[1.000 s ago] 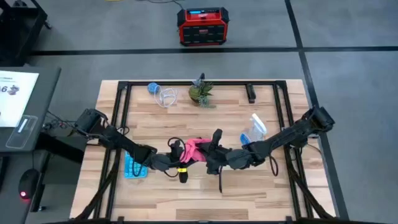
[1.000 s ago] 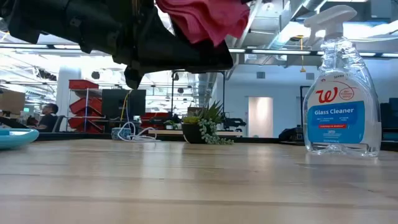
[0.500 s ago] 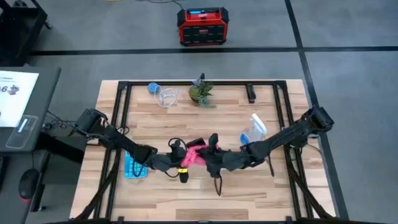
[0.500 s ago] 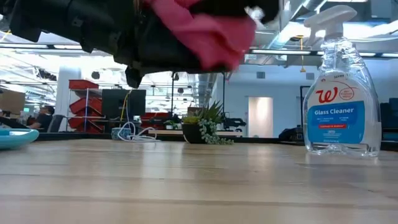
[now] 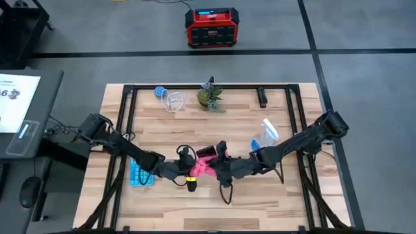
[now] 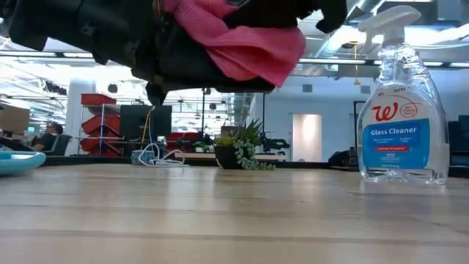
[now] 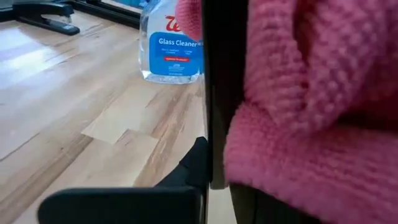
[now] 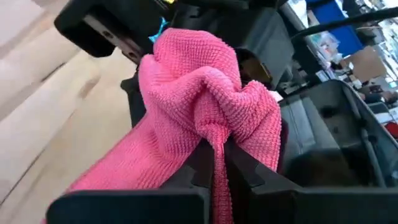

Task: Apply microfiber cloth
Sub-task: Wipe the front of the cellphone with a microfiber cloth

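Microfiber cloth [image 5: 203, 163] bunched, no clear long axis, held above wooden worktop [image 5: 273, 195] near front-centre. Right gripper [image 8: 214, 155] pinches its fold. Left gripper [image 5: 188, 170] alongside, fingers' state unclear. Office room behind.

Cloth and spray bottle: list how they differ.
The cloth is pink, soft and crumpled; the spray bottle is clear, rigid and labelled "Glass Cleaner". The cloth hangs above the table, pinched by the right gripper; the bottle stands upright on it, untouched.

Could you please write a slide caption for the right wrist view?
Right tool shut on the bunched pink microfiber cloth, held above the wooden table.
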